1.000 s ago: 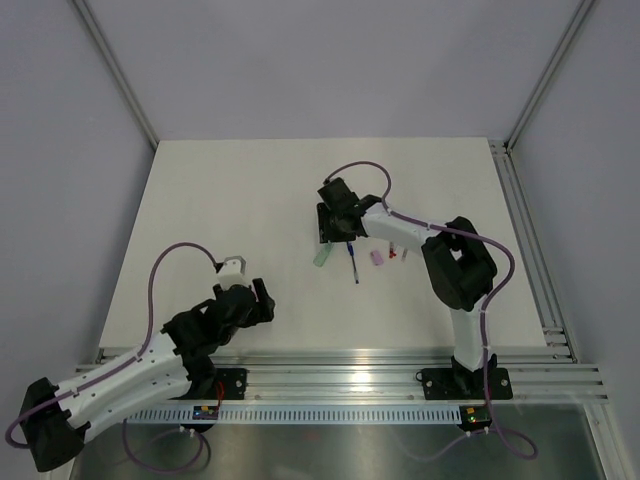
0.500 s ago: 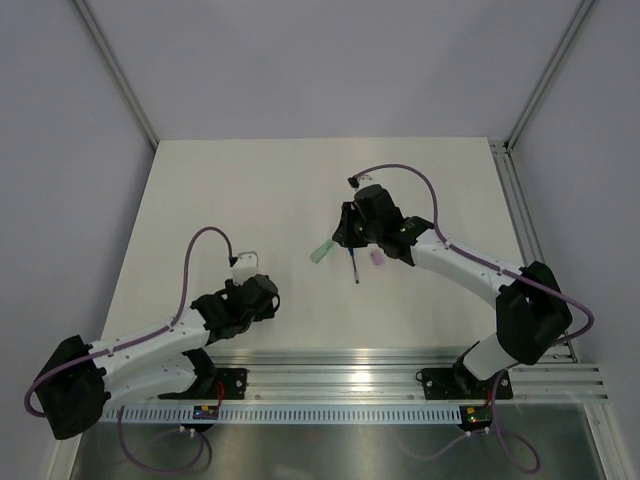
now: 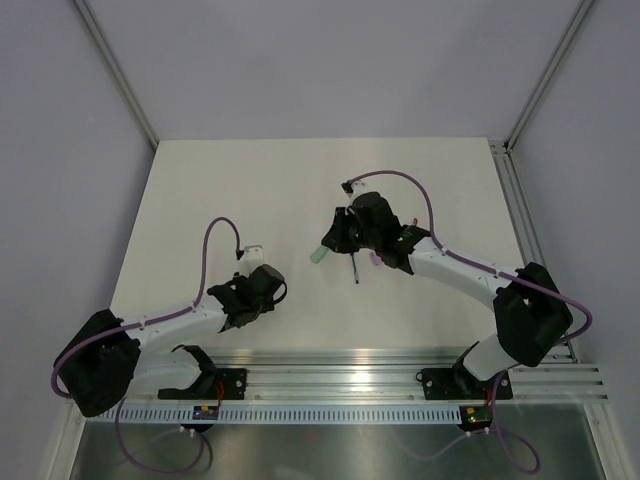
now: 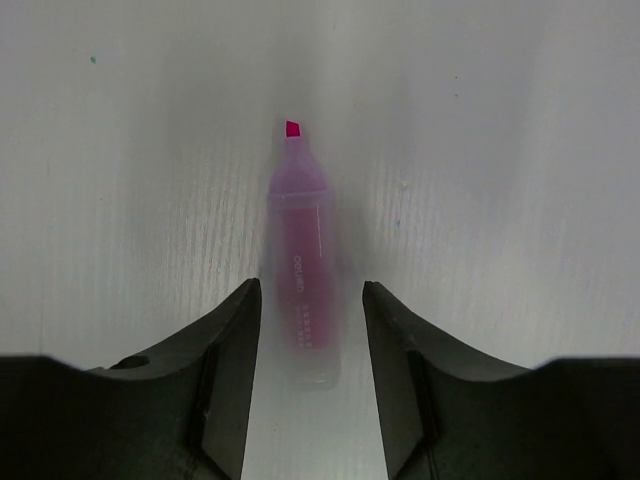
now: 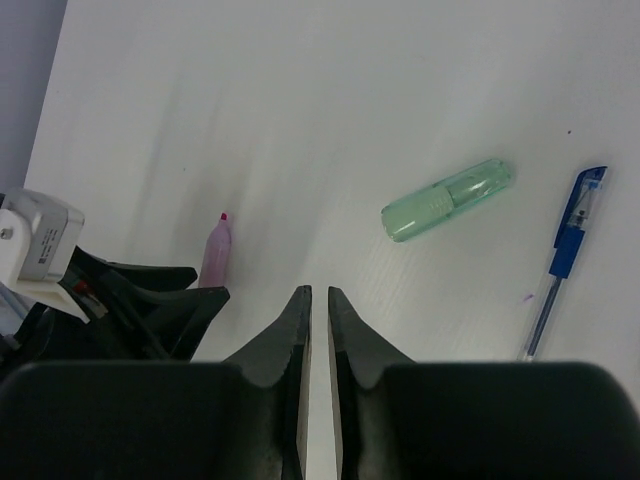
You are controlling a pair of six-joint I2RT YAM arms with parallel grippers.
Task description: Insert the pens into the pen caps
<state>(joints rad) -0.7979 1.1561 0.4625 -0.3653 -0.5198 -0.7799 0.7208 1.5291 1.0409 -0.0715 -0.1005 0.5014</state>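
Note:
A pink pen [image 4: 298, 250] with a bright pink tip lies on the white table [image 4: 520, 150], pointing away from my left gripper [image 4: 310, 285]. The jaws stand open on either side of its rear end, with a gap on both sides. My right gripper [image 5: 319, 292] hovers above the table, shut with nothing between its fingers. A pale green pen cap [image 5: 447, 200] lies ahead and to its right, and a blue pen [image 5: 565, 260] lies further right. In the top view the right gripper [image 3: 332, 238] sits just above the green cap [image 3: 320, 256], beside the blue pen [image 3: 354, 268].
A small pink cap [image 3: 373, 261] peeks out beside the right arm. The left gripper [image 5: 120, 300] shows at the lower left of the right wrist view, around the pink pen [image 5: 214, 255]. An aluminium rail [image 3: 350, 365] runs along the table's near edge.
My left gripper has moved forward and right along the table and its jaws have narrowed. The right gripper has shut and shifted slightly left, above the green cap.

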